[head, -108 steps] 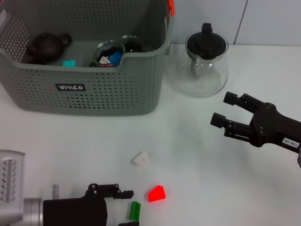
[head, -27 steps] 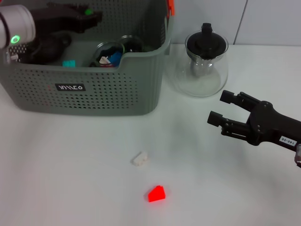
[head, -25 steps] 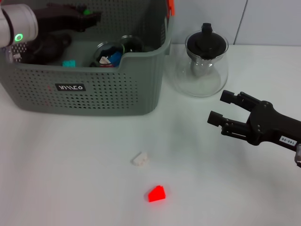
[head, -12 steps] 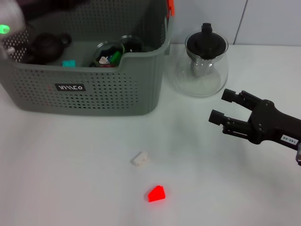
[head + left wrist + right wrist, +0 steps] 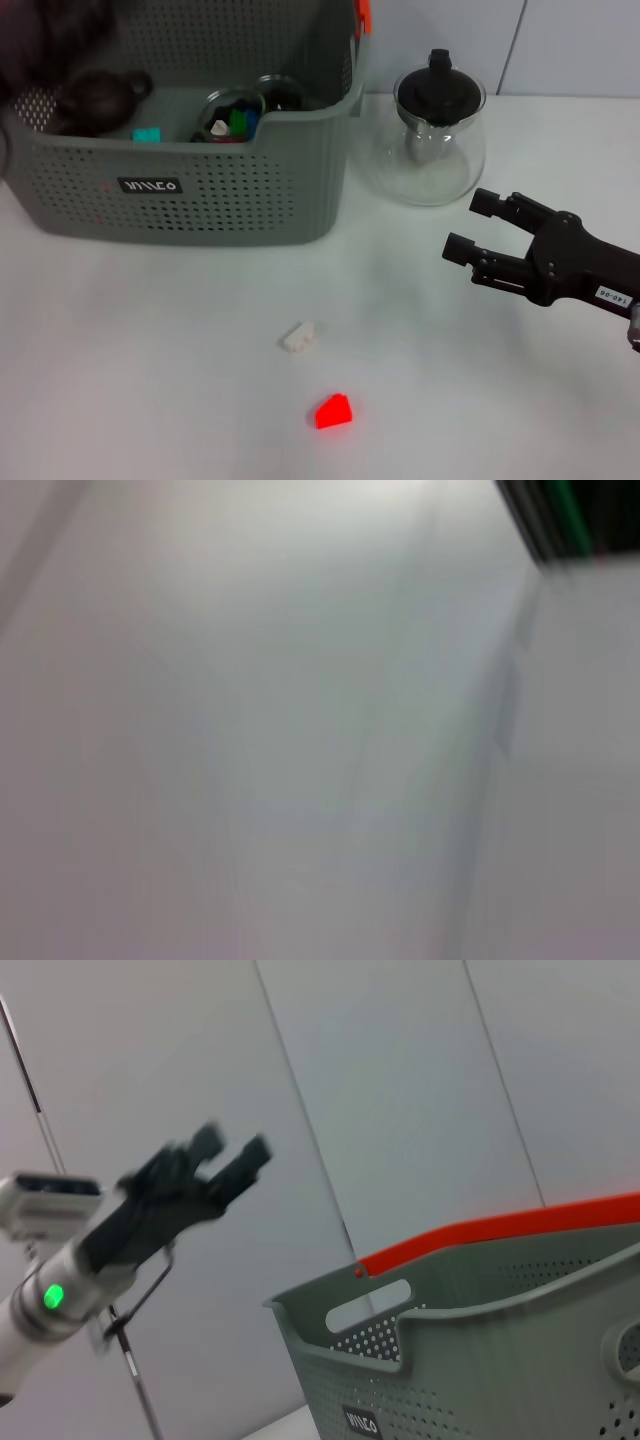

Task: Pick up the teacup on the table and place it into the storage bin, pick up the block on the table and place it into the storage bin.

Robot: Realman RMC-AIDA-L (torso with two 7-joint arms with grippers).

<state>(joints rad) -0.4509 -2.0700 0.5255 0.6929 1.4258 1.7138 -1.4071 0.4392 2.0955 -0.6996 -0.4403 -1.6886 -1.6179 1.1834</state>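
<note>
Right hand (image 5: 468,228): I see it hovering low over the counter (image 5: 150,350), fingers spread apart, nothing between them.

Left hand (image 5: 232,1152): raised high above the storage bin (image 5: 190,185); in my right wrist view its two fingers stand apart and empty. In the head view only a dark blur of the arm shows at the bin's far left corner. The left wrist view gives me only a pale blur and something dark with a green strip at the top right.

Nearest the right hand: glass teapot (image 5: 438,135) with black lid, upright on the counter just beyond the fingertips, beside the bin's right wall. No object lies between the hand and the blocks.

Loose on the counter, well off to the hand's left:
- white block (image 5: 298,338), small, lying tilted;
- red block (image 5: 333,411), closer to me than the white one, the two near each other but apart.

Storage bin: grey-green, perforated, logo label on its front wall, orange handle partly showing at the rear right corner. It stands farther left than the blocks, across the counter from the right hand.

Contents:
- dark teapot (image 5: 97,98), at the left;
- teal block (image 5: 147,134), just beside it;
- glass teacup (image 5: 232,115) holding small coloured pieces, a green block (image 5: 238,119) among them;
- second glass vessel (image 5: 281,93) behind, touching or nearly so; I cannot tell.
</note>
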